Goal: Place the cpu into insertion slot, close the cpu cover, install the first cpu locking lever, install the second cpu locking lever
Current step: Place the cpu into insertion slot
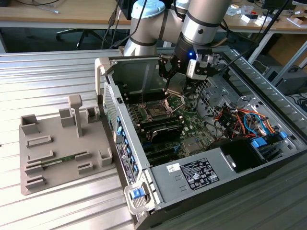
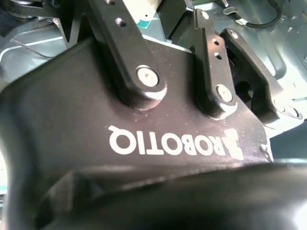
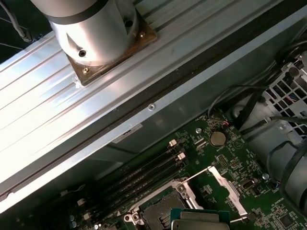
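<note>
Near the insertion slot (image 1: 157,113), the claw (image 1: 173,89) pinches the cpu (image 3: 200,221) above the board (image 3: 242,153). The cpu cover (image 3: 224,186) stands hinged open.

Ribbed aluminium table (image 1: 48,76), carrying:
- one open desktop computer case (image 1: 122,143), laid on its side, toward the exterior view's right;
- one grey moulded fixture tray (image 1: 57,177), just beside the case, toward the exterior view's left;
- one robot arm base plate (image 3: 143,37), bolted flat, in the first wrist view.
</note>
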Robot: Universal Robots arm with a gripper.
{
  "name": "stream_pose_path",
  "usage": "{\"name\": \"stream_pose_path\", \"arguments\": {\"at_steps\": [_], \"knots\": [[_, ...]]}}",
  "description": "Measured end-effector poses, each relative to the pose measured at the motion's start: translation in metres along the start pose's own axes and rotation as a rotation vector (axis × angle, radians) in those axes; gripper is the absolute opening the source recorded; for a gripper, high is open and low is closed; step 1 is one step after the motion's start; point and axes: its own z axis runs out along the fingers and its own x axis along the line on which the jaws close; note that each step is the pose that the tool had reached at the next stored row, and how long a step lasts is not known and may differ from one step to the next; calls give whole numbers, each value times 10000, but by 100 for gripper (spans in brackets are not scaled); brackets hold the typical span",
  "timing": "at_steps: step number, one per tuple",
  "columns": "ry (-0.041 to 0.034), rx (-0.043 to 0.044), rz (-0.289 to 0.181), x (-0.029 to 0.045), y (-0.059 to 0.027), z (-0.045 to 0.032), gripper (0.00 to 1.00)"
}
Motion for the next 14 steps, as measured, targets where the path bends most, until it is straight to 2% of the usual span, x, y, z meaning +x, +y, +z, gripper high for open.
{"name": "stream_pose_path", "arguments": {"at_steps": [14], "knots": [[-36,22,369,0,-1,12,55]]}}
